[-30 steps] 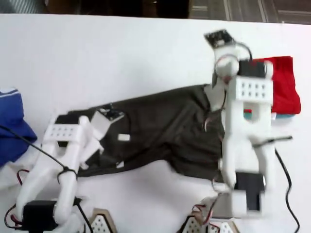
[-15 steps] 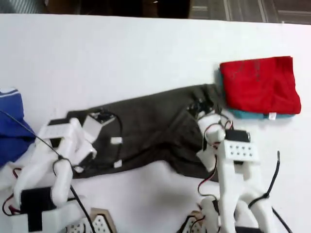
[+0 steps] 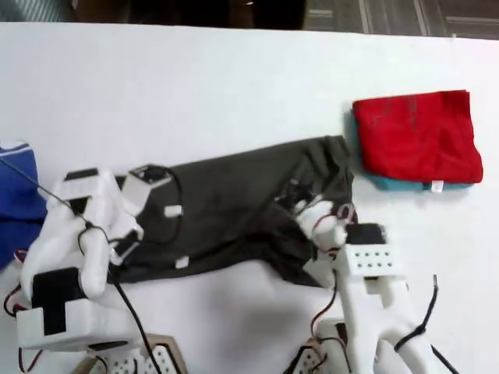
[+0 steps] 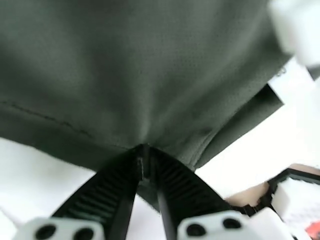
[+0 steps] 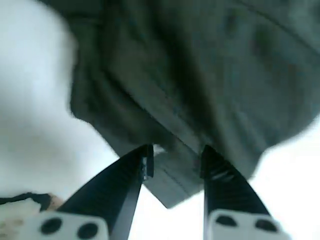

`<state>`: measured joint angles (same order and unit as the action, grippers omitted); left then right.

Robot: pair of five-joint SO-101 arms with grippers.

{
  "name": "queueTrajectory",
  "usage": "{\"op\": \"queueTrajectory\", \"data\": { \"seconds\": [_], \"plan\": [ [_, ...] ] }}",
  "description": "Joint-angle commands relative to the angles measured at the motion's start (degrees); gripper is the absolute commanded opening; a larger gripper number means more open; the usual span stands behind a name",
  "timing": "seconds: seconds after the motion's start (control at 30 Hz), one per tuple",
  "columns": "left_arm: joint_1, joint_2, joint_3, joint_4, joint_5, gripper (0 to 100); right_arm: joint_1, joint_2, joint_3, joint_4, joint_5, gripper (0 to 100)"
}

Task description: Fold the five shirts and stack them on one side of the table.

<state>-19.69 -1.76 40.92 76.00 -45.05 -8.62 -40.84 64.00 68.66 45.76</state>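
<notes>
A white table (image 3: 234, 78) holds everything. A dark shirt (image 3: 234, 210) lies spread and rumpled across its middle, running from the left arm to just short of the folded pile on the right. The left arm (image 3: 78, 234) stands at the near left, over the shirt's left end, and the right arm (image 3: 366, 265) at the near right, over its near right corner. A red shirt (image 3: 417, 136) lies folded on the far right, on top of a teal shirt (image 3: 390, 183) whose edge shows along its near side. A blue shirt (image 3: 19, 202) lies bunched at the left edge, well apart from the pile. The left gripper (image 4: 144, 155) is pressed together, pinching the dark shirt's hem. The right gripper (image 5: 175, 157) is spread, its tips at the dark shirt's folded edge, with cloth showing between them.
</notes>
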Motion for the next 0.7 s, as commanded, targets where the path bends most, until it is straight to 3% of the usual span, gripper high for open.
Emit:
{"op": "queueTrajectory", "data": {
  "seconds": [0.0,0.27,0.37,0.67],
  "plan": [
    [-0.3,-0.1,-2.8,4.1,-0.4,3,-4.5,-1.6,0.2,-1.3,0.0,16.3],
    [-0.3,-7.5,-6.7,9.7,-0.3,3,-4.8,2.0,2.4,-6.5,0.4,16.3],
    [-0.1,-10.3,-8.9,9.7,2.9,3,-4.8,5.1,2.4,-8.1,0.4,16.3],
    [10.2,-10.4,-1.9,-5.5,12.1,3,-4.7,17.5,-0.7,-15.8,0.4,15.9]
  ]
}}
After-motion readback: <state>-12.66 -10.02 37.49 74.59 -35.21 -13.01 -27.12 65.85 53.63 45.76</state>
